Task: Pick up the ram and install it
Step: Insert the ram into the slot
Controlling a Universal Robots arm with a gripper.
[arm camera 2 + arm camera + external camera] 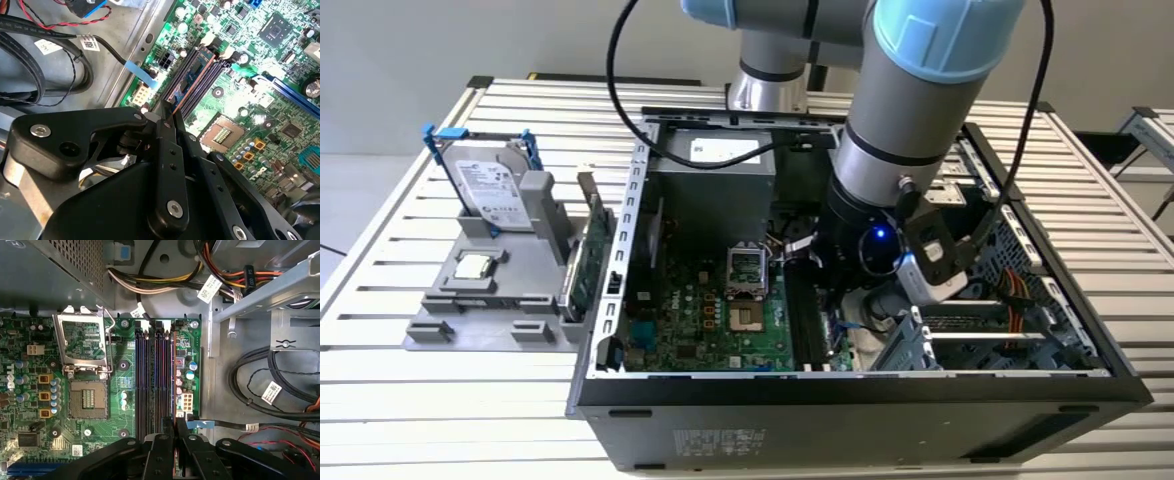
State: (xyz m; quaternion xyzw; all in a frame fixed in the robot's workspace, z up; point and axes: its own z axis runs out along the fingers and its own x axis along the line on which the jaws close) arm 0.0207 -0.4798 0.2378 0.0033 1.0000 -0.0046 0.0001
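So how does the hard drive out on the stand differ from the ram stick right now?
The hard drive is a silver box with blue clips; the ram is a thin, dark-blue stick. The hard drive stands on the gray fixture outside the computer case; the ram is inside it, at the memory slots. The gripper is at the ram's end, away from the hard drive. Both stand on edge.

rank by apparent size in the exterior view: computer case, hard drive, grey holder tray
1. computer case, by far the largest.
2. grey holder tray.
3. hard drive, standing upright on the tray; it sits farther from the camera, so this gap is less sure.
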